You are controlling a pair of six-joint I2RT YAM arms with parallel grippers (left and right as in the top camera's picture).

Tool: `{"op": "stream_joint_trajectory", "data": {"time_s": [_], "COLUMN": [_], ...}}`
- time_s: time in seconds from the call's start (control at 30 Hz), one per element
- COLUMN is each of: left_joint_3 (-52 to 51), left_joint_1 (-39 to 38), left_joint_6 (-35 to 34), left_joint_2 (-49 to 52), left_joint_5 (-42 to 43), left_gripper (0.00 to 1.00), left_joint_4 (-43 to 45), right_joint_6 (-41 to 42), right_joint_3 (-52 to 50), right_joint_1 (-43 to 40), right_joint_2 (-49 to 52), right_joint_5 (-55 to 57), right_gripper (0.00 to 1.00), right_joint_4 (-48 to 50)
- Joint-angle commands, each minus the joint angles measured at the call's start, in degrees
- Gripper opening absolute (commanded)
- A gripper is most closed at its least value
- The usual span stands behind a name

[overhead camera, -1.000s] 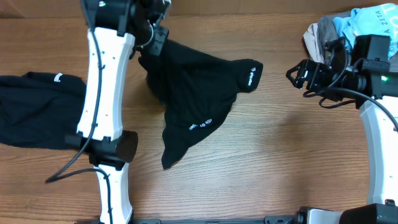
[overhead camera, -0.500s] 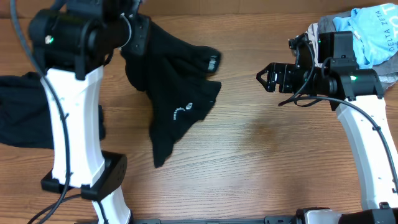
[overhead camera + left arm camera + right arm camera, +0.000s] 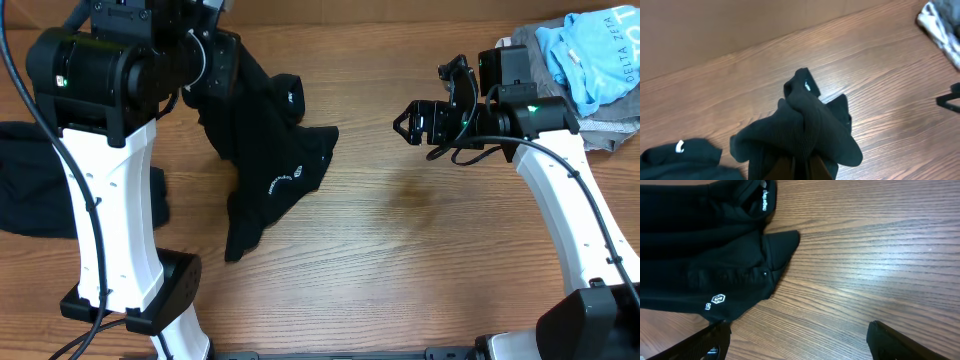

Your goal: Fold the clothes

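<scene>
Left gripper [image 3: 222, 60] clamps the bunched black T-shirt [image 3: 265, 170]; right gripper [image 3: 403, 122], wide open and empty, should grab the shirt's nearest hem.

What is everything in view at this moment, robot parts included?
black T-shirt: one, black with small white logos, hanging bunched from the left gripper, lower end on the table left of centre
second black garment: one, black, lying at the table's left edge, partly behind the left arm
pale-blue garment: one, pale blue with lettering, far right corner
grey garment: one, grey, under the pale-blue garment
table: one, brown wood
left gripper: one, black, far left, shut on the black T-shirt
right gripper: one, black, right of centre, open, holding nothing
</scene>
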Motion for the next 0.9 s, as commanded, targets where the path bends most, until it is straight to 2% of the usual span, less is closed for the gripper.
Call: {"op": "stream_joint_trajectory", "data": {"time_s": [0.0,0.3,0.4,0.63,0.87], "left_joint_3": [0.15,0.20,0.20,-0.17,-10.93], "left_joint_1": [-0.50,-0.48,-0.48,-0.48,-0.50], "left_joint_6": [-1.01,-2.10,-2.91,-2.86,-2.64], "left_joint_2": [-0.04,-1.05,-1.55,-0.87,0.20], "left_joint_5": [4.20,11.19,11.15,4.22,5.70], "left_gripper": [0.04,0.04,0.09,0.04,0.04], "left_joint_4": [1.99,10.45,11.45,-0.09,-0.13], "right_joint_6": [0.35,0.35,0.35,0.33,0.35], "right_joint_3": [0.83,-0.15,-0.15,-0.15,-0.15], "right_joint_1": [0.17,3.30,3.32,3.32,3.04], "right_joint_2": [0.24,1.53,1.51,1.51,1.51], "right_joint_5": [-3.02,-5.33,-5.33,-4.42,-1.44], "right_gripper": [0.91,0.91,0.91,0.91,0.91], "right_joint_4": [0.15,0.39,0.37,0.15,-0.35]}}
